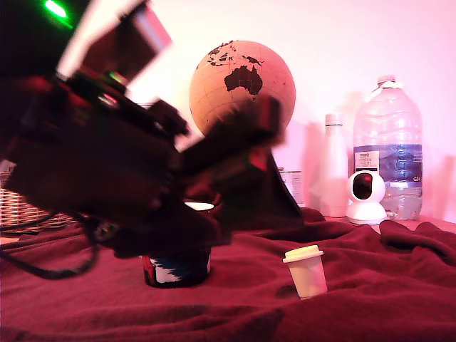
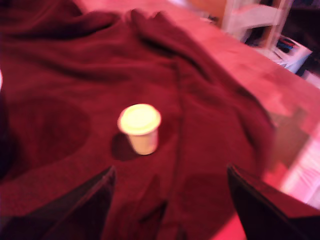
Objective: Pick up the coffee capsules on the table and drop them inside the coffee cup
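Arm (image 1: 107, 164) blurred, fills the exterior view's left, slanting down over the coffee cup (image 1: 177, 269). Gripper (image 2: 170, 205) released, fingers (image 2: 85, 210) spread wide with nothing between them, held above the red-blanketed tabletop (image 2: 210, 125). Capsule (image 2: 140, 127) upright, lid up, ahead of the gripper and roughly between its finger lines, not touched. In the exterior view it stands right of the cup, apart.
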You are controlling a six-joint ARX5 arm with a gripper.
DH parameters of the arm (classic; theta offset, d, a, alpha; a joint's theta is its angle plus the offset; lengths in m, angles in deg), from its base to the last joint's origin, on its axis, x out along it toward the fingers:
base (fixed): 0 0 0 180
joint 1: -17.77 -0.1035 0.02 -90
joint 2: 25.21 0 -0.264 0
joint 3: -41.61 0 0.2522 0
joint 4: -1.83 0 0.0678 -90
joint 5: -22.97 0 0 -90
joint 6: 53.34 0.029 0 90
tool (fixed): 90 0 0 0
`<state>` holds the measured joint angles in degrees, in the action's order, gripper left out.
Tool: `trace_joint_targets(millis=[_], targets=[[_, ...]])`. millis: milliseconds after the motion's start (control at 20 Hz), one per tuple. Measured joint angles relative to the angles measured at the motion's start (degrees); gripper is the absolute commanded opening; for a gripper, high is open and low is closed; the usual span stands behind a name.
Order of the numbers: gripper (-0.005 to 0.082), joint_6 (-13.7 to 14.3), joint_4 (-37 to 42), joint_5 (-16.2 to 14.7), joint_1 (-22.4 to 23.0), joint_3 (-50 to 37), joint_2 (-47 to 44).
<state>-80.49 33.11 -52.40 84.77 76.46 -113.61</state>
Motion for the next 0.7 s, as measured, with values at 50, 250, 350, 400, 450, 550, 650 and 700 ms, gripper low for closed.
trace_joint_targets(millis=[50, 250, 350, 400, 450, 550, 650, 700], targets=[[0.0641, -0.1, 0.0, 0.3, 0.0, 0.9, -1.1], [0.0641, -1.3, 0.0, 0.7, 0.0, 5.0, -5.2], [0.0641, -2.2, 0.0, 0.9, 0.0, 6.5, -6.6], [0.0641, -2.5, 0.0, 1.6, 0.0, 6.9, -6.9], [0.0641, -2.5, 0.0, 2.0, 0.0, 7.1, -7.0], [0.0641, -2.6, 0.0, 2.4, 0.0, 7.1, -7.0], [0.0641, -2.7, 0.0, 3.5, 0.0, 7.1, -7.0], [0.0641, -3.5, 0.0, 4.0, 0.0, 7.1, -7.0]])
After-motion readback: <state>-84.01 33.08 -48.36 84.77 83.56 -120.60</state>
